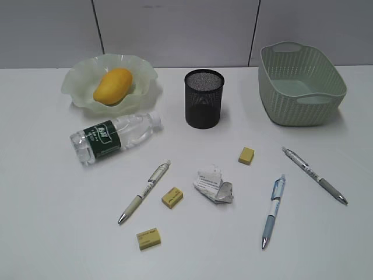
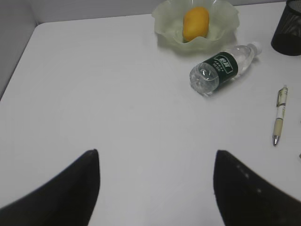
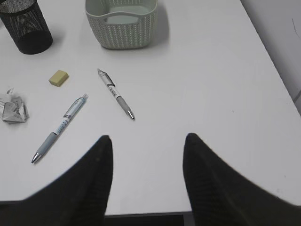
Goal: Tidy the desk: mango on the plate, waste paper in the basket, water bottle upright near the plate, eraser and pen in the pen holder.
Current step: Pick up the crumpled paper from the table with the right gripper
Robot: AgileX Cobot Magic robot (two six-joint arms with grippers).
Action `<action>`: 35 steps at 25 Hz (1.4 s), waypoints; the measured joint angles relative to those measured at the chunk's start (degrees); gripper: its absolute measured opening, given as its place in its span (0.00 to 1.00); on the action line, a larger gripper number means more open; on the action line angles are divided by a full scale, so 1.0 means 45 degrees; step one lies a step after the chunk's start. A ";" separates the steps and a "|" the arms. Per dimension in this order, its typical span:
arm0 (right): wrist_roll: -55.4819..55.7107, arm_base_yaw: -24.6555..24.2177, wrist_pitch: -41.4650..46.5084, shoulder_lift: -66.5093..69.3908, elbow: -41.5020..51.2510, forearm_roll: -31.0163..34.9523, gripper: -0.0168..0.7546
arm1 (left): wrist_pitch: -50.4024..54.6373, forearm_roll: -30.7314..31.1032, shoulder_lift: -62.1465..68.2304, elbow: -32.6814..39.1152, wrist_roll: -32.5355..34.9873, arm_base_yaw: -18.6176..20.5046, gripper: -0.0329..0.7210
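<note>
The yellow mango (image 1: 114, 85) lies in the ruffled green plate (image 1: 73, 81) at the back left. In front of the plate the water bottle (image 1: 113, 137) lies on its side. The black mesh pen holder (image 1: 204, 98) stands mid-back and the basket (image 1: 303, 114) back right, both empty. The waste paper (image 1: 214, 185) sits mid-desk among three yellow erasers (image 1: 246, 155) (image 1: 172, 197) (image 1: 148, 238) and three pens (image 1: 144, 191) (image 1: 273, 211) (image 1: 315, 175). My left gripper (image 2: 157, 153) is open over bare desk, far from the bottle (image 2: 223, 68). My right gripper (image 3: 148, 136) is open above the front edge, short of the pens (image 3: 116, 94).
The white desk (image 1: 52, 192) ends at a grey wall behind. Its left edge and back-left corner show in the left wrist view, its front edge and right edge in the right wrist view. Neither arm shows in the exterior view.
</note>
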 joint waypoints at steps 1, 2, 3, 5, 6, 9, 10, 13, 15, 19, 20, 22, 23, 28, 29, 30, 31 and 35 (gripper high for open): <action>0.0000 0.0000 -0.0014 0.0000 -0.0011 0.0030 0.53 | -0.0031 -0.0054 0.0000 0.0025 0.0068 0.0000 0.80; 0.0000 0.0000 -0.0014 0.0000 -0.0024 0.0140 0.53 | -0.0055 -0.0067 0.0000 0.0026 0.0177 0.0000 0.80; 0.0000 0.0000 -0.0014 0.0000 -0.0037 0.0140 0.53 | -0.0067 -0.0081 0.0000 0.0036 0.0177 0.0000 0.80; 0.0000 0.0000 -0.0014 0.0243 -0.0047 0.0283 0.53 | -0.0067 -0.0106 0.0000 0.0040 0.0177 0.0000 0.80; 0.0000 0.0000 -0.0014 0.0555 -0.0072 0.0364 0.53 | -0.0067 -0.0118 0.0000 0.0040 0.0177 0.0000 0.80; 0.0000 0.0000 0.0189 0.1887 -0.0272 0.1173 0.53 | -0.0081 -0.0118 0.0000 0.0040 0.0177 0.0000 0.80; 0.0000 0.0000 0.0272 0.2454 -0.0412 0.1497 0.53 | -0.0081 -0.0118 0.0000 0.0040 0.0177 0.0000 0.80; -0.0029 0.0000 0.0388 0.4213 -0.0984 0.1898 0.53 | -0.0090 -0.0145 0.0000 0.0051 0.0177 0.0227 0.80; -0.0103 0.0000 0.0565 0.5381 -0.1491 0.1923 0.53 | -0.0107 -0.0145 0.0000 0.0051 0.0177 0.0698 0.80; -0.0535 0.0000 0.0973 0.7587 -0.2340 0.1937 0.53 | -0.0119 -0.0157 0.0000 0.0051 0.0177 0.1383 0.80; -0.0819 0.0000 0.1034 0.8078 -0.2563 0.2041 0.53 | -0.0119 -0.0157 0.0000 0.0051 0.0177 0.1383 0.80; -0.1453 0.0000 0.0954 0.8839 -0.3051 0.2439 0.53 | -0.0119 -0.0157 0.0000 0.0051 0.0177 0.1383 0.79; -0.1694 0.0000 0.0821 0.9216 -0.3271 0.2659 0.53 | -0.0119 -0.0157 0.0000 0.0051 0.0177 0.1383 0.79; -0.2008 0.0000 0.0395 1.1615 -0.4646 0.3480 0.68 | -0.0119 -0.0157 0.0000 0.0051 0.0177 0.1372 0.78; -0.2028 0.0078 0.0408 1.2001 -0.4959 0.3564 0.74 | -0.0119 -0.0157 0.0000 0.0051 0.0177 0.1372 0.77; -0.2100 0.0216 0.0382 1.2503 -0.5211 0.3579 0.79 | -0.0119 -0.0157 0.0000 0.0051 0.0177 0.1372 0.77; -0.2178 0.0428 0.0317 1.3041 -0.5482 0.3579 0.82 | -0.0119 -0.0157 0.0000 0.0051 0.0177 0.1372 0.77; -0.2308 0.2158 -0.0306 1.5269 -0.6366 0.3319 0.84 | -0.0127 -0.0168 0.0000 0.0051 0.0177 0.1372 0.77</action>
